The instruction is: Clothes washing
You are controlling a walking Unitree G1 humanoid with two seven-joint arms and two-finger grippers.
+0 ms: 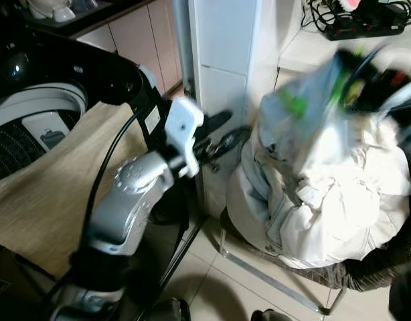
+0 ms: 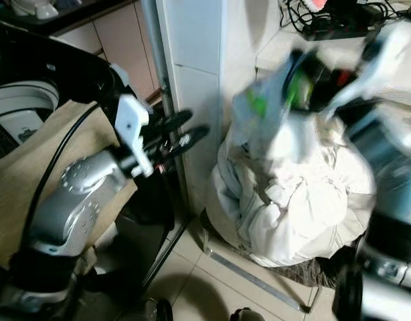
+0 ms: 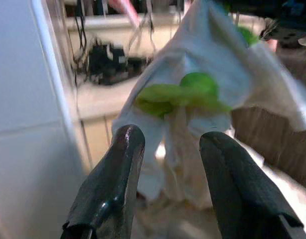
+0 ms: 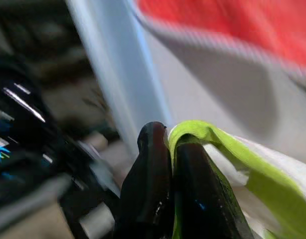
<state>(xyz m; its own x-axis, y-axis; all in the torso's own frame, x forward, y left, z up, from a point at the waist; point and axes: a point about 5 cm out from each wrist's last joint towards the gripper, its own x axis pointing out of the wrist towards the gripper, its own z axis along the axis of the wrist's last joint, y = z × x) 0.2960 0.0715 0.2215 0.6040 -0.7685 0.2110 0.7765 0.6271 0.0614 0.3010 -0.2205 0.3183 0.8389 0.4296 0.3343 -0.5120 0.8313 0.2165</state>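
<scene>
Our right gripper (image 4: 168,149) has its two black fingers pressed tight together on a fold of a white garment with green print (image 3: 193,94), and the head views show that cloth lifted, badly blurred, above the heap of pale laundry (image 1: 326,207) it hangs over. The heap sits on a low chair (image 1: 272,267) at about four o'clock in the left eye view, beside the white pillar (image 1: 219,73). Our left gripper (image 1: 215,139) is held out at mid-height, fingers spread apart and empty, pointing toward three o'clock at the hanging garment. The washing machine (image 1: 31,120) lies at nine o'clock, with a beige cloth (image 1: 51,194) draped in front of its open tub.

We judge the risks from here as follows:

- The pinch seems to take only a thin edge of fabric. A quick swing toward the machine could pull that edge free, and the garment would drop onto the tiled floor (image 1: 212,287).
- We cannot tell whether the garment's lower end is clear of the heap. If it is tangled with other pieces, lifting may drag them off the chair.
- The path to the tub runs past the pillar and our own outstretched left arm. The trailing cloth could snag on the left fingers or on the black cable (image 1: 105,174) looped along that arm.
- A power strip with cords (image 1: 359,23) sits on the shelf at one o'clock, near the raised hand. A high sweep could catch those cords.
</scene>
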